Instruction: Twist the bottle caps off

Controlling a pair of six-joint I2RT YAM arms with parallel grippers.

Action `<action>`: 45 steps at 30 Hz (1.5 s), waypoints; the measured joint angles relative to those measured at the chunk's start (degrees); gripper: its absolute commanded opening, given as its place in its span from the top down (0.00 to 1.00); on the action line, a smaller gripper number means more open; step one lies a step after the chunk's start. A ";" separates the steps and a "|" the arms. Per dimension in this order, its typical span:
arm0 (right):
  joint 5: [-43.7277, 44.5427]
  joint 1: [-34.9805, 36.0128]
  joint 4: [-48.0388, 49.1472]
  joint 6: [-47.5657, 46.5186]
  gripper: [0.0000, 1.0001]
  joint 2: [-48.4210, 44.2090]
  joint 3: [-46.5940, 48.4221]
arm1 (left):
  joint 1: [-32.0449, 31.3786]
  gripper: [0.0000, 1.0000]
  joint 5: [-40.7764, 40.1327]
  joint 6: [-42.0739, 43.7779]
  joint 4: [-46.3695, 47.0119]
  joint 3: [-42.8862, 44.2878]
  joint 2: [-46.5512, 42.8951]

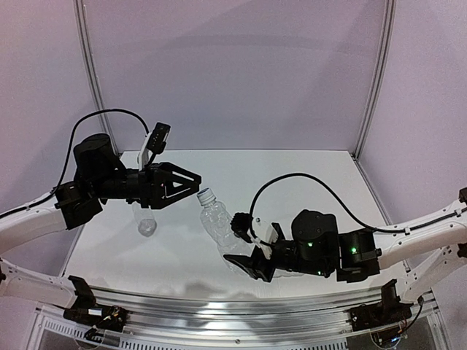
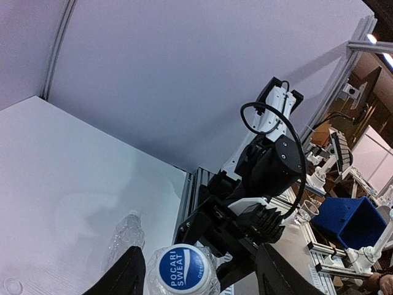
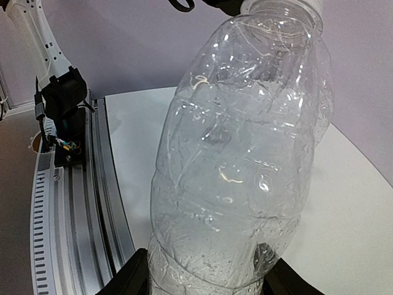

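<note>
My right gripper is shut on the base of a clear crinkled bottle and holds it tilted up to the left. In the right wrist view the bottle fills the frame between the fingers. Its cap is white with a blue printed top. My left gripper is open, its fingers standing either side of the cap with gaps. A second clear bottle lies on the table below the left arm, and a third under the right gripper, in the left wrist view.
The white table ends at a metal rail along its near edge. Frame posts stand at the back corners. A small round translucent thing lies on the table at the bottom left of the left wrist view.
</note>
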 measured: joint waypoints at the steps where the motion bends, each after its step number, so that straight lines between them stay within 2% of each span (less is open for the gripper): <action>1: 0.09 0.02 0.02 -0.07 0.61 -0.09 0.00 | -0.20 0.43 0.26 -0.04 0.20 0.17 0.15; 11: 0.81 0.66 0.02 -0.48 0.62 -0.79 0.00 | -1.01 0.42 1.22 0.24 0.28 1.88 2.32; 15: 0.96 0.98 0.00 -0.72 0.62 -0.79 0.00 | -1.38 0.51 1.18 0.44 0.17 1.97 3.30; 22: 2.40 1.11 0.02 -0.85 0.62 -0.79 0.00 | -2.21 0.52 1.20 1.81 -1.07 3.67 4.76; 27: 3.80 1.11 0.02 -0.83 0.62 -0.79 0.00 | -2.56 0.58 1.22 2.80 -1.81 3.78 4.76; 31: 4.39 1.20 0.02 -0.85 0.63 -0.79 0.00 | -3.02 0.57 1.01 3.45 -2.80 3.98 4.85; 34: 4.83 1.22 0.04 -0.83 0.63 -0.92 0.00 | -3.37 0.51 0.85 4.11 -3.52 4.76 5.27; 39: 5.42 1.22 0.02 -0.83 0.63 -1.42 0.00 | -4.31 0.50 0.79 5.31 -4.00 5.84 6.12; 42: 5.75 1.22 0.02 -0.79 0.63 -1.51 0.00 | -4.57 0.47 0.57 5.97 -4.63 6.49 6.64; 45: 6.08 1.22 0.00 -0.79 0.63 -1.53 0.00 | -5.01 0.54 0.11 6.47 -5.25 6.60 6.88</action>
